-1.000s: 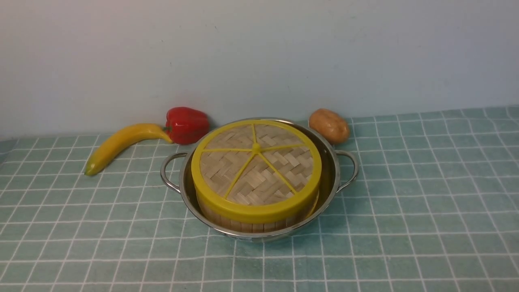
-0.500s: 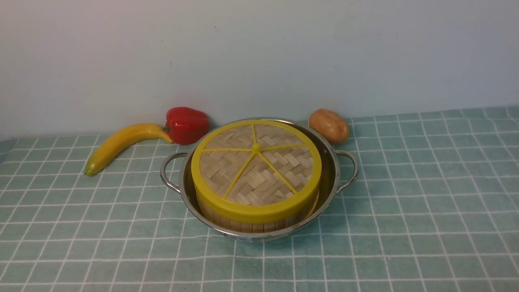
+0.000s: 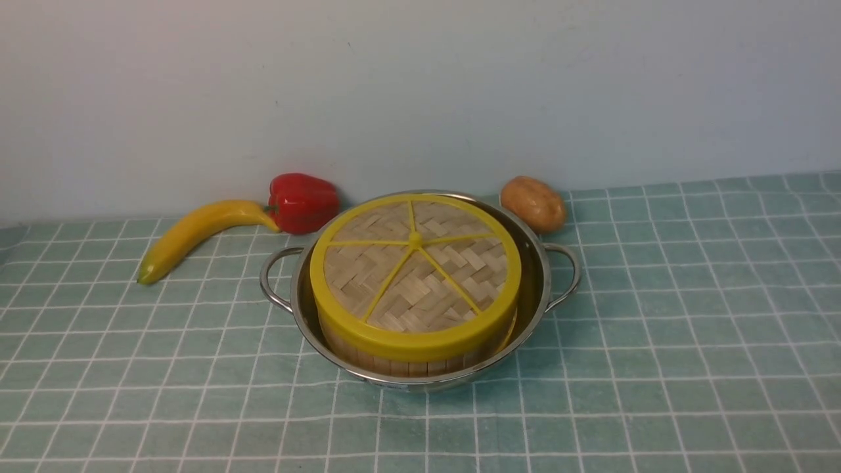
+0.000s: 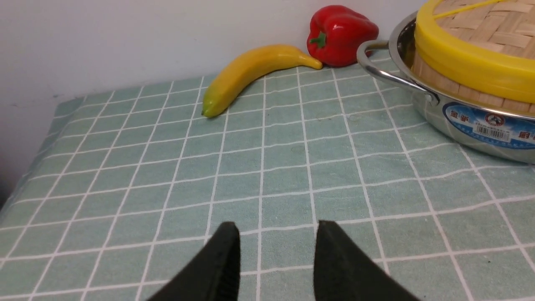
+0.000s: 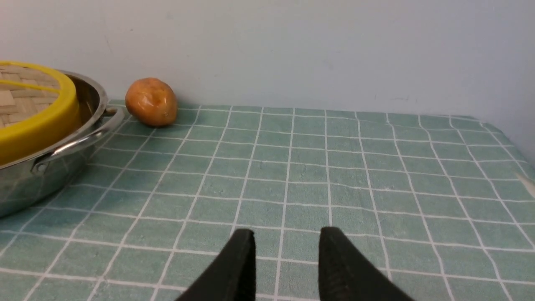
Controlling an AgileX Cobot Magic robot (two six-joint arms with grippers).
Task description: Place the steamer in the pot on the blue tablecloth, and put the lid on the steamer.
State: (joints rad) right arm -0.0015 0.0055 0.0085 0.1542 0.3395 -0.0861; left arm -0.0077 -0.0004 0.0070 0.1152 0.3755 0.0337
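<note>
Only the fingers show of each arm: the left gripper (image 4: 276, 261) and the right gripper (image 5: 286, 263) each have two matte black, tapering, wedge-shaped fingers with finely ribbed inner faces.

A wide, shallow, shiny stainless-steel pot (image 3: 533, 289) with 2 looped side handles sits on a pale teal-blue tablecloth (image 3: 690, 341) gridded in white squares. Inside it stands a round bamboo-slat steamer (image 3: 407, 365), only its lower wall showing. A flat woven-bamboo lid (image 3: 415, 276) with a yellow rim, 5 yellow spokes and a small centre knob covers the steamer, apparently seated level. Behind the pot, by the pale wall, lie a yellow banana (image 3: 197, 235), a red bell pepper (image 3: 303, 202) touching its tip, and a brown potato (image 3: 533, 203).
</note>
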